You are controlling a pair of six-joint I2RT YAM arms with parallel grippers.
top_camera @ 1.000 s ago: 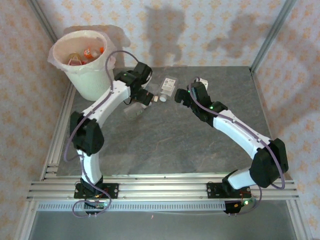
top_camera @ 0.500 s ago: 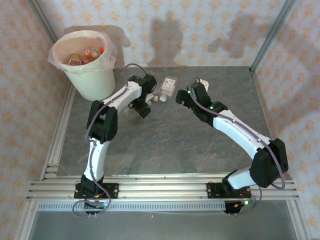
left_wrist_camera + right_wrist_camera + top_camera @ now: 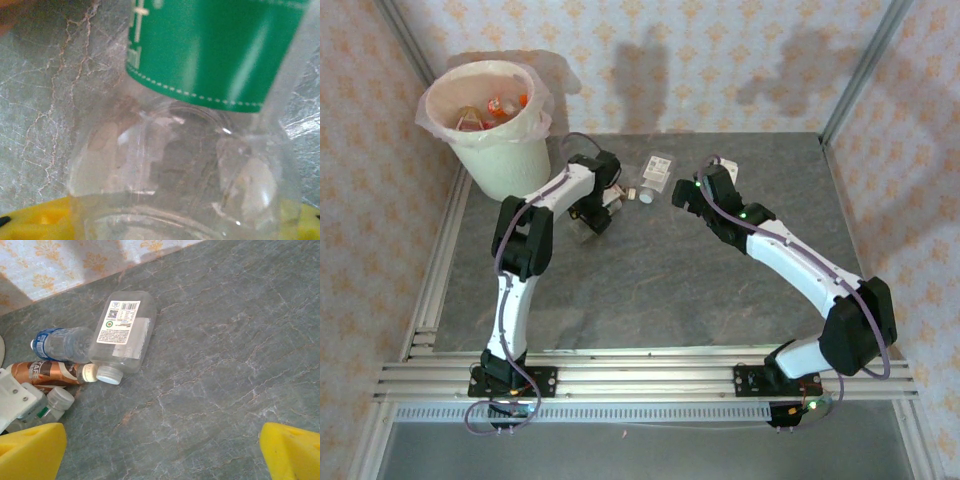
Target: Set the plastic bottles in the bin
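Currently the left gripper (image 3: 592, 208) is lowered onto the grey marbled table top (image 3: 650, 290), not far from the large white round plastic bin with a pale pink liner (image 3: 500, 150), which stands at the far left and already holds some bottles. In the left wrist view a clear plastic bottle with a green label (image 3: 190, 150) is seen very close between the yellow fingertips (image 3: 30, 220); whether it is pressed by them cannot be told. The right gripper (image 3: 160, 450) is held above the bare table, its yellow pads (image 3: 30, 450) spread wide with nothing between them. Ahead of it a flat clear plastic bottle with a white label and white cap (image 3: 125, 335) is lying on its side. Just beside it, on the left, a clear bottle with a blue label (image 3: 60, 344) and a brown-labelled bottle with a cream cap (image 3: 52, 371) are lying down as well, all outside the bin.
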